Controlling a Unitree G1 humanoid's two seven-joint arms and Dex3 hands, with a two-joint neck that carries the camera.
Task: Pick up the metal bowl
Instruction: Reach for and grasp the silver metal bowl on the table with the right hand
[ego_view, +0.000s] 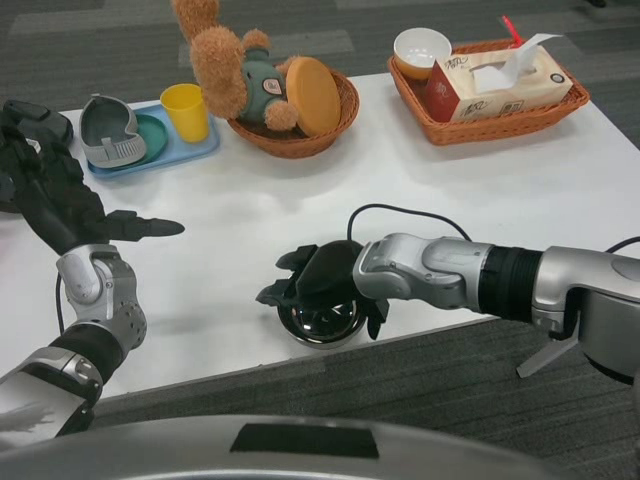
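The shiny round metal bowl (320, 322) sits mouth-up near the white table (500, 200) edge; the right hand (318, 280) grasps its rim, hiding its far half. The left hand (55, 205) hangs released.

The right robot hand (322, 282) grips the metal bowl (320, 322) at the bench's (500, 200) near edge; the left robot hand (55, 195) hovers spread, holding nothing.

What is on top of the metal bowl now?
The right hand lies over the metal bowl, its fingers spread across the rim. The hand covers the bowl's far part; only the shiny near part shows.
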